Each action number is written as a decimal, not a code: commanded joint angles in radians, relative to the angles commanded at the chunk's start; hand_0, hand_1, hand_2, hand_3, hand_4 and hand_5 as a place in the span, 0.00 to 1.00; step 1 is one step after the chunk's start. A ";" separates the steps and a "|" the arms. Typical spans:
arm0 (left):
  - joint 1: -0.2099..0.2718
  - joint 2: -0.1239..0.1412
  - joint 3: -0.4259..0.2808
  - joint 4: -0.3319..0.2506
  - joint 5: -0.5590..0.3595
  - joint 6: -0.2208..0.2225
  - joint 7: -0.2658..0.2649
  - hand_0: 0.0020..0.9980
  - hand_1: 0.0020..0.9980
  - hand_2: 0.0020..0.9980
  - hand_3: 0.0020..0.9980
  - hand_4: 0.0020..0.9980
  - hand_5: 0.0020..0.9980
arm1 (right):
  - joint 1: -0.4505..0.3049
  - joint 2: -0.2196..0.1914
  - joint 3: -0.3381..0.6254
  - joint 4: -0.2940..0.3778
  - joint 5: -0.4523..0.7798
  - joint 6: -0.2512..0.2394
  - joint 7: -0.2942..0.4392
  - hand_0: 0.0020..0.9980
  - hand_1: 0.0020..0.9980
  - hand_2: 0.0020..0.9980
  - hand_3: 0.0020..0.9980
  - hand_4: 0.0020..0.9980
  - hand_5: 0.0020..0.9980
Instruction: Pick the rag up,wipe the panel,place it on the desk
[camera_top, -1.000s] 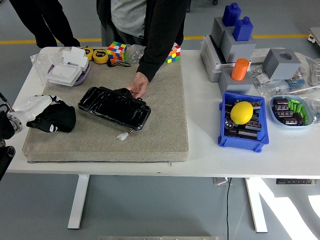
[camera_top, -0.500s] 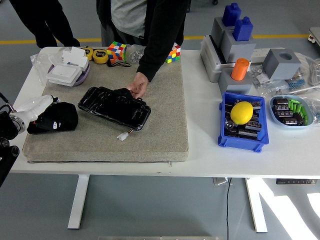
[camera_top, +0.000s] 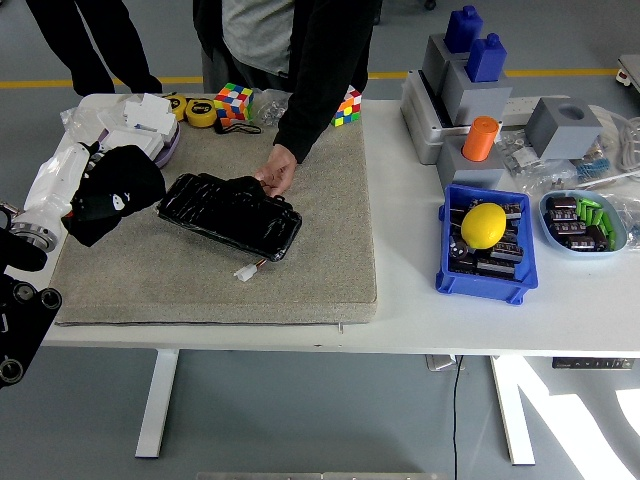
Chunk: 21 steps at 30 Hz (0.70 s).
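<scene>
Left hand (camera_top: 62, 190): gripping black rag (camera_top: 115, 190), held just left of panel (camera_top: 230, 214) | pickup done | wiping, placing on desk left | person's hand (camera_top: 277, 170) steadies panel's far edge

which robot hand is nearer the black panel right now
Left. The left hand, holding the black rag, is just off the panel's left end. The right hand is not in view.

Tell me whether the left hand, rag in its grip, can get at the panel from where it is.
Probably yes. The left hand holds the rag just left of the panel, nothing between them. The person's hand rests only on the panel's far edge.
</scene>
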 joint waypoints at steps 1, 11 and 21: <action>-0.005 -0.012 0.004 0.003 0.002 0.007 0.000 0.22 0.25 0.36 0.55 0.71 0.00 | 0.001 0.000 -0.003 0.001 0.002 0.000 0.000 0.59 0.56 0.48 0.52 0.92 0.38; -0.076 -0.100 0.012 0.069 0.099 0.033 0.080 0.22 0.24 0.35 0.55 0.71 0.00 | 0.000 -0.002 -0.017 0.007 0.017 -0.001 0.000 0.59 0.56 0.48 0.52 0.92 0.37; -0.130 -0.121 0.011 0.156 0.166 -0.008 0.136 0.21 0.20 0.29 0.54 0.70 0.00 | 0.001 -0.002 -0.018 0.008 0.020 -0.001 0.001 0.59 0.57 0.48 0.52 0.92 0.37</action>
